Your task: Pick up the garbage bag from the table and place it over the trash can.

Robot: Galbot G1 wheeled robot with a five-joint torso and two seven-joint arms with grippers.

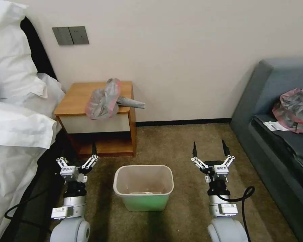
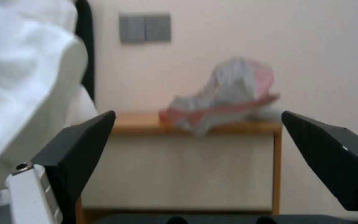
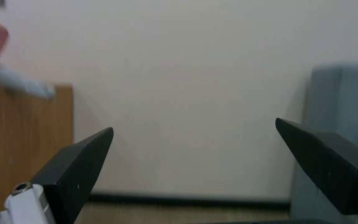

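Garbage bag (image 1: 102, 100) overhangs tabletop (image 1: 78, 97) edge (easy pinch) | my left hand (image 1: 78, 160), right hand (image 1: 210, 153) spread, empty | trash can (image 1: 144, 188) between.

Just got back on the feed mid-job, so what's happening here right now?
Nothing is held yet. The bag lies on the table, hanging over its front edge. The bin stands unlined on the carpet between the arms. The left gripper hangs open, low in front of the table; the right gripper hangs open over the carpet to the bin's right. A second bag sits on the sofa.
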